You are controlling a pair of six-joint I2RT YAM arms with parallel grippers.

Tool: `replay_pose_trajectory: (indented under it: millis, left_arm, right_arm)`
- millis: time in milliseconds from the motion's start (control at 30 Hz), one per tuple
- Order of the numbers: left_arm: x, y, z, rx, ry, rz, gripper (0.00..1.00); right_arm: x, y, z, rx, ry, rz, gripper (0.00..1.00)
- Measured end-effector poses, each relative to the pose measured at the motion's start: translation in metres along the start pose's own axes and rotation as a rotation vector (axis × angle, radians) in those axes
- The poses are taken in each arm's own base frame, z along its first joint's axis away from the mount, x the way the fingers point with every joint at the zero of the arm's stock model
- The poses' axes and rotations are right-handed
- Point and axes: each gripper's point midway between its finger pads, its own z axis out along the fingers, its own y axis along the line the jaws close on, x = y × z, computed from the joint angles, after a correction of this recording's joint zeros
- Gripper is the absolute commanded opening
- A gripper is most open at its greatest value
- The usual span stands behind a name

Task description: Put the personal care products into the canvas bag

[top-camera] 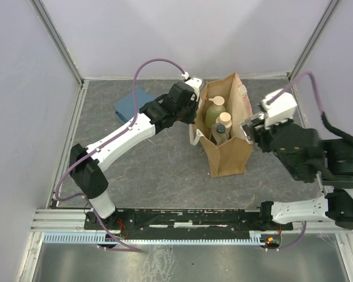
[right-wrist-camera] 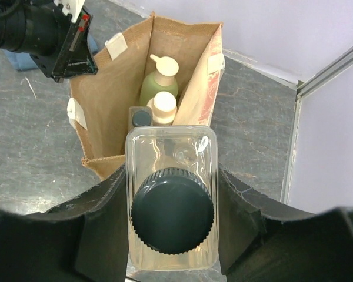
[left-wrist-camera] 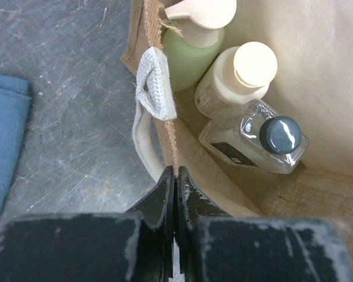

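Note:
The canvas bag [top-camera: 230, 154] stands open mid-table. Inside it stand the pale green pump bottle [top-camera: 213, 111], the cream bottle [top-camera: 223, 119] and one clear dark-capped bottle [top-camera: 219, 134]; they also show in the left wrist view, pump bottle [left-wrist-camera: 191, 56], cream bottle [left-wrist-camera: 235, 79], clear bottle [left-wrist-camera: 253, 141]. My left gripper [left-wrist-camera: 175, 173] is shut on the bag's left rim [left-wrist-camera: 165, 132], beside a cream handle [left-wrist-camera: 154, 85]. My right gripper [right-wrist-camera: 172, 217] is shut on the second clear dark-capped bottle [right-wrist-camera: 172, 202], held right of the bag [right-wrist-camera: 115, 100] and above its opening level.
A folded blue cloth [top-camera: 129, 104] lies at the back left, behind the left arm; it also shows in the left wrist view [left-wrist-camera: 6, 135]. Metal frame rails [top-camera: 76, 117] and white walls bound the grey table.

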Motion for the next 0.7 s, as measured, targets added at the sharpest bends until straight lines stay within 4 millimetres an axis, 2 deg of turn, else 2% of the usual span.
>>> replay_pose_trajectory:
  millis: [133, 267, 367, 500, 700]
  left_arm:
    - [0.003, 0.007, -0.011, -0.025, 0.008, 0.016, 0.03]
    - [0.009, 0.015, -0.022, -0.051, 0.018, 0.028, 0.03]
    - [0.013, 0.025, -0.030, -0.068, 0.026, 0.030, 0.03]
    - [0.017, 0.045, -0.042, -0.100, 0.035, 0.009, 0.03]
    - [0.021, 0.080, -0.062, -0.158, 0.031, -0.034, 0.03]
  right_arm:
    - [0.009, 0.026, 0.024, 0.013, 0.068, -0.050, 0.00]
    - [0.026, 0.064, 0.062, -0.013, 0.171, -0.076, 0.00]
    - [0.028, 0.081, 0.084, -0.031, 0.206, -0.083, 0.00]
    - [0.016, 0.089, 0.099, -0.062, 0.209, -0.068, 0.00]
    - [-0.014, 0.089, 0.109, -0.124, 0.172, -0.027, 0.00]
